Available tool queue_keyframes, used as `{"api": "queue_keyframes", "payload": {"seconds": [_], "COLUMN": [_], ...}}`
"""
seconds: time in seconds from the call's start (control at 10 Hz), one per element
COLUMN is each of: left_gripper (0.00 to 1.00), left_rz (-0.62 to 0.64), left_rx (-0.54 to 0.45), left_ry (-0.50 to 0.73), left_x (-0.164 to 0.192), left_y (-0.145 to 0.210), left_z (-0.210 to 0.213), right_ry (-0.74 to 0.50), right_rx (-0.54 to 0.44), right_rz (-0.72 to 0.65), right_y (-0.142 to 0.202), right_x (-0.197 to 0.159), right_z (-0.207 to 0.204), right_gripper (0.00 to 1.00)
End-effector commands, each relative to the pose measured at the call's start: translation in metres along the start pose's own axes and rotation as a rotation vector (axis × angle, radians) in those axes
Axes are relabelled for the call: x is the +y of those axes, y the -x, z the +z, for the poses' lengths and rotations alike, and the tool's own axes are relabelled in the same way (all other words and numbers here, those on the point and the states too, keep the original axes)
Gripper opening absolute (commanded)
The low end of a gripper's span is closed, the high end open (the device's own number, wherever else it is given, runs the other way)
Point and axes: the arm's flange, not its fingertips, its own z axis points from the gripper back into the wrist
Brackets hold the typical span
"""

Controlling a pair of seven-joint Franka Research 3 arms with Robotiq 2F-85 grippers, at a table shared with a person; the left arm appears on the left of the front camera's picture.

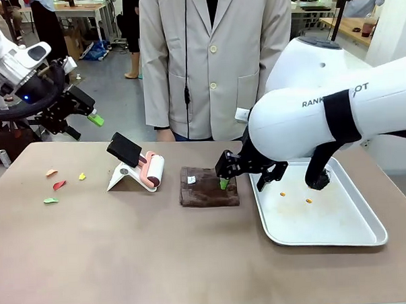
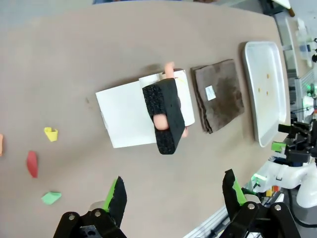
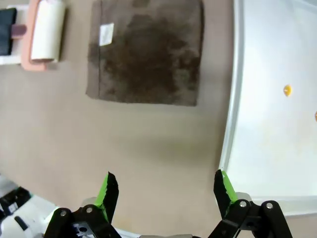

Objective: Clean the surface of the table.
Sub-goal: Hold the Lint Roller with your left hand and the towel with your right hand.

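Left gripper (image 2: pixel 173 191) and right gripper (image 3: pixel 166 191) open. Tabletop (image 1: pixel 127 263) centre: brown cloth (image 1: pixel 208 186), lint roller (image 1: pixel 154 169); tray (image 1: pixel 327 222) near right edge. Right arm (image 1: pixel 336 112) lettering reads "RANK".

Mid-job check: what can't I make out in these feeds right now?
- Front view: the right arm hides the tray's far-left corner and the cloth's far-right corner.
- Crumbs in the tray: too small to identify.
- Cloth label, right wrist view: print too small to read.
- Left wrist view: an orange scrap is cut off by the left edge.
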Motion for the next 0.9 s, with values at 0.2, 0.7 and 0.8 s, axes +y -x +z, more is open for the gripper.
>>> {"api": "queue_keyframes", "payload": {"seconds": [0.2, 0.7, 0.8], "left_gripper": [1.0, 1.0, 1.0], "left_rz": [0.002, -0.031, -0.021], "left_rx": [0.007, 0.006, -0.014], "left_ry": [-0.001, 0.013, 0.012], "left_x": [0.003, -0.014, -0.017], "left_y": [-0.003, -0.001, -0.004], "left_z": [-0.004, -0.025, -0.029], "right_ry": [-0.002, -0.011, 0.014], "right_rx": [0.002, -0.026, -0.04], "right_rz": [-0.03, -0.037, -0.046], "right_y": [-0.003, -0.029, -0.043], "right_x": [-0.002, -0.002, 0.001], "right_z": [0.003, -0.006, -0.014], "right_gripper": [1.0, 1.0, 1.0]}}
